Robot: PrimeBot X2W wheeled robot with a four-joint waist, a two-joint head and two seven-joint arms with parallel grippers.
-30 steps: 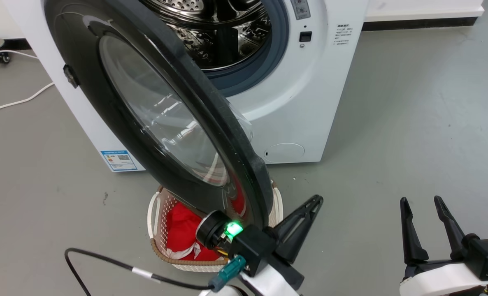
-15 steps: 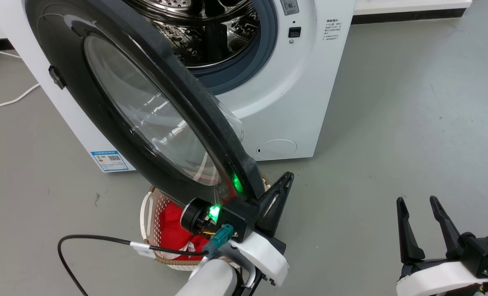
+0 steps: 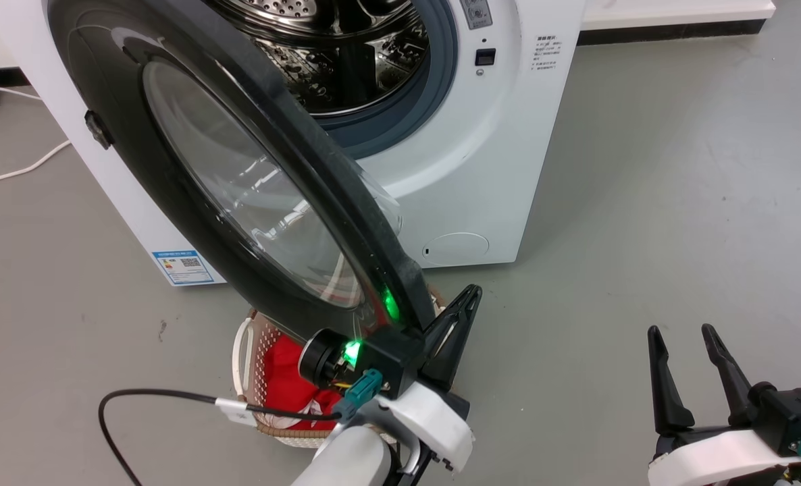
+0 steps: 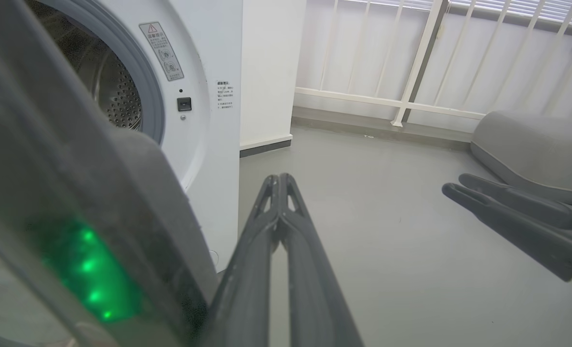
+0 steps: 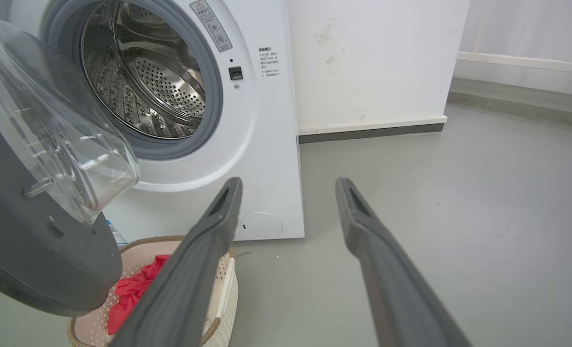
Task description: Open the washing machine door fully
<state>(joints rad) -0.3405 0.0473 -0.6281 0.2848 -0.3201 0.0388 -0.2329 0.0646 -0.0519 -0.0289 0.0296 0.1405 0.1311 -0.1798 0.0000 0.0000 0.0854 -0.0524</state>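
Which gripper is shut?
The left gripper: its fingers are pressed together, beside the door rim. The right gripper has its fingers apart.

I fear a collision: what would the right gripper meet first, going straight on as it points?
The right gripper has open floor ahead; first, probably the white wall beside the washing machine, depth unclear.

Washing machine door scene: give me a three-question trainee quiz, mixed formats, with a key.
1. True or false: the right gripper is shut.
2. The cloth in the laundry basket under the washing machine door is: A red, B blue, C white.
3. Fill in: the left gripper has its fingers pressed ___, beside the door's edge.
Key: 1 false; 2 A; 3 together.
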